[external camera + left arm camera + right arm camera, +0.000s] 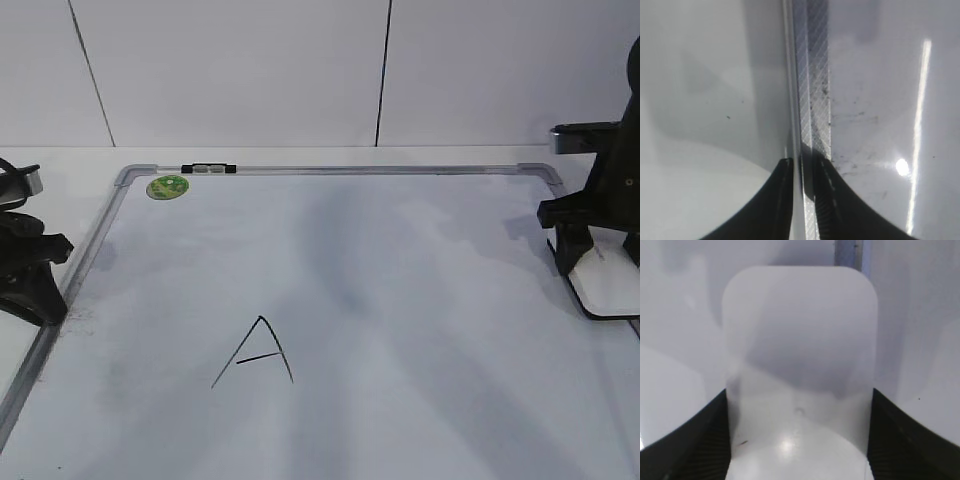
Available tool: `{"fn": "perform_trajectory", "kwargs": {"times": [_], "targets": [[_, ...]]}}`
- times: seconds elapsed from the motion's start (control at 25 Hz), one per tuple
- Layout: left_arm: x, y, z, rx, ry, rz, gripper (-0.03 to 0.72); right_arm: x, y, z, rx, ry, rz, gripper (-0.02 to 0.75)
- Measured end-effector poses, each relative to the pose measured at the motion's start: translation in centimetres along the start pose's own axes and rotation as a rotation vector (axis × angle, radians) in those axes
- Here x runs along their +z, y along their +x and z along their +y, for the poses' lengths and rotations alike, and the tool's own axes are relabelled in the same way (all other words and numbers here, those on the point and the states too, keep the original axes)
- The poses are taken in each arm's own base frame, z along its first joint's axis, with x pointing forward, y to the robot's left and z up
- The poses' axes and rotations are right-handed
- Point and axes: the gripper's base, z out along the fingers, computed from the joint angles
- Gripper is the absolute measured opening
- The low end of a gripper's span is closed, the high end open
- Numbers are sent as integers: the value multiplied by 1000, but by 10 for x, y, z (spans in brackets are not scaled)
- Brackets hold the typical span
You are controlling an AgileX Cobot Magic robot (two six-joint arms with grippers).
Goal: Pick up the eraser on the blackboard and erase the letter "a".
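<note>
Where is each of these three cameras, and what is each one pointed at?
Exterior view: in front of the table, looking down at a slant over the blackboard; both arms show at its side edges.
Left wrist view: on the left arm, looking down at the board's grey frame; left pincer nearly shut astride it.
Right wrist view: on the right arm, looking down at the eraser between the right pincer fingers.
Shared: exterior and right wrist views both show the eraser.

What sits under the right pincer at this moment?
The white eraser sits between the right pincer's fingers, lying on the blackboard. Its black base shows only as an edge; the surface beneath is covered.
</note>
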Motion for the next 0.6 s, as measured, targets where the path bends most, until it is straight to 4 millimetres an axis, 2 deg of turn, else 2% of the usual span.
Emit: {"fn": "perform_trajectory", "kwargs": {"times": [0.6], "targets": [[0, 0, 0, 0, 0, 0, 110, 0, -1, 0, 0, -1, -12, 564]]}}
